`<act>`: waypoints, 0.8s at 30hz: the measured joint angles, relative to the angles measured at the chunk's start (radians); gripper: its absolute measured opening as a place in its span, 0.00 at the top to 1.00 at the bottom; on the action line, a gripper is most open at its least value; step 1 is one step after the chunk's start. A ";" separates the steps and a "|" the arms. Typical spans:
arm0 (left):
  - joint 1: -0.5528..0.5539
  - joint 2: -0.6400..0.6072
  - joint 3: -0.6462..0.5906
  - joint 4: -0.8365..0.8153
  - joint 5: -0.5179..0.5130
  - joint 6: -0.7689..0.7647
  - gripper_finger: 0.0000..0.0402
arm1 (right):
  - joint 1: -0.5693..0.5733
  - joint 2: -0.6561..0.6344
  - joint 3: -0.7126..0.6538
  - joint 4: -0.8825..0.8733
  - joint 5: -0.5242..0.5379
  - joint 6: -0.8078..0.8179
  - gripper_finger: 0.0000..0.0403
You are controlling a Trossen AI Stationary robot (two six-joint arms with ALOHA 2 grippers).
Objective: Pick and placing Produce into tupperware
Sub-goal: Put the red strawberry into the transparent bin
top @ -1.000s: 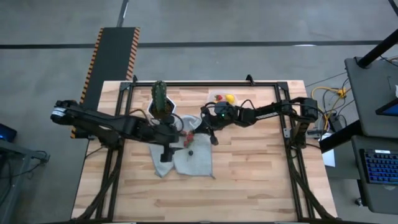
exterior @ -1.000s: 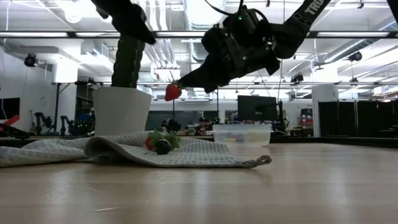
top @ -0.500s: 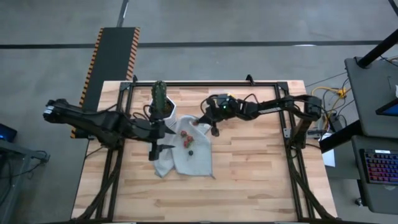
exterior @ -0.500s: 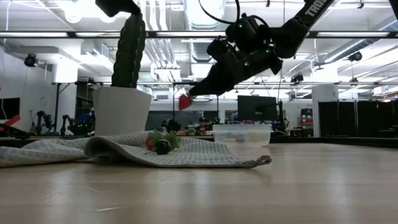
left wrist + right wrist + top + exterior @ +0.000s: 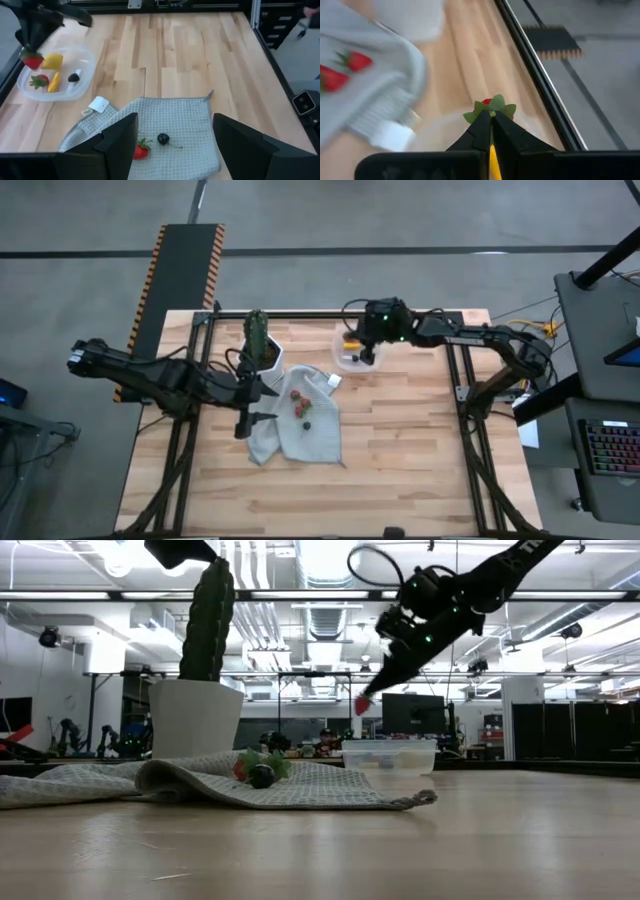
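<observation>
My right gripper (image 5: 368,698) is shut on a red strawberry (image 5: 362,706) and hovers just above the tupperware (image 5: 390,754), a clear container near the table's far edge (image 5: 352,352). In the left wrist view the tupperware (image 5: 82,75) holds a lemon (image 5: 51,61), a strawberry (image 5: 40,80), an orange piece and a dark berry. Three strawberries (image 5: 297,396) and a dark berry (image 5: 307,423) lie on a grey cloth (image 5: 310,435). My left gripper (image 5: 246,418) is open over the cloth's left edge, touching nothing. My right gripper pinches the strawberry at its green leafy top (image 5: 490,106) between the two fingertips (image 5: 482,122). The fingers slant down from above. The berry hangs below them, lifted clear over the tupperware.
A green cactus in a white pot (image 5: 258,345) stands at the cloth's far left corner. A small white tag (image 5: 99,104) lies by the cloth's far edge. Bare wood stretches over the table's near half and right side (image 5: 400,440).
My right gripper carried the strawberry from above the cloth toward the table's far right, and now hangs over the tupperware, still shut on it. My left gripper drew back a little toward the table's left, off the middle of the cloth.
</observation>
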State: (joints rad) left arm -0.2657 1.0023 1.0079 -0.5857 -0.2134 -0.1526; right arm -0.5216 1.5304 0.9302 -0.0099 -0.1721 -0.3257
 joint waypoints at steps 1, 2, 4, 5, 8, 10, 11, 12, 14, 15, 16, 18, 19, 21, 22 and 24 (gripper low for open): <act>0.000 0.002 -0.001 -0.001 0.000 0.000 0.40 | -0.019 -0.003 -0.001 -0.023 0.007 -0.001 0.98; 0.000 0.005 -0.001 -0.001 0.000 0.000 0.40 | -0.036 -0.003 -0.002 -0.044 0.014 -0.001 0.98; 0.000 0.010 -0.001 0.000 0.000 0.000 0.40 | -0.066 0.001 -0.005 -0.065 0.017 -0.001 0.98; 0.000 0.012 -0.001 0.001 0.000 0.000 0.40 | -0.077 0.007 -0.005 -0.066 0.016 0.000 0.98; 0.000 0.012 -0.001 0.000 0.000 -0.001 0.40 | -0.096 0.038 -0.005 -0.065 0.016 0.002 0.98; 0.000 0.012 -0.001 0.001 0.000 -0.002 0.40 | -0.098 0.059 -0.006 -0.065 0.016 0.000 0.98; 0.000 0.012 -0.001 0.001 0.000 -0.002 0.40 | -0.098 0.069 -0.006 -0.065 0.016 -0.001 0.98; 0.000 0.012 -0.001 0.001 0.000 -0.002 0.40 | -0.099 0.078 -0.006 -0.065 0.016 -0.002 0.98; 0.000 0.012 -0.001 0.001 0.000 -0.002 0.40 | -0.099 0.098 -0.006 -0.064 0.016 -0.008 0.98; 0.000 0.012 -0.001 0.001 -0.001 -0.002 0.40 | -0.101 0.107 -0.006 -0.064 0.017 -0.008 0.98; 0.000 0.012 -0.001 0.001 0.000 -0.002 0.40 | -0.104 0.113 -0.006 -0.064 0.018 -0.008 0.98; 0.000 0.012 -0.001 0.001 -0.001 -0.007 0.40 | -0.112 0.122 -0.006 -0.062 0.019 -0.011 0.98; 0.000 0.012 -0.001 0.001 -0.001 -0.016 0.40 | -0.117 0.126 -0.006 -0.062 0.019 -0.011 0.98; 0.000 0.012 -0.001 0.001 -0.001 -0.025 0.40 | -0.128 0.132 -0.006 -0.064 0.019 -0.012 0.98; 0.000 0.012 -0.001 0.001 -0.001 -0.025 0.40 | -0.133 0.134 -0.006 -0.063 0.019 -0.014 0.98; 0.000 0.012 -0.001 0.001 -0.001 -0.025 0.40 | -0.141 0.135 -0.006 -0.064 0.019 -0.015 0.98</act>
State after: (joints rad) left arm -0.2653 1.0142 1.0073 -0.5850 -0.2140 -0.1780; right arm -0.6623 1.6653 0.9245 -0.0734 -0.1534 -0.3405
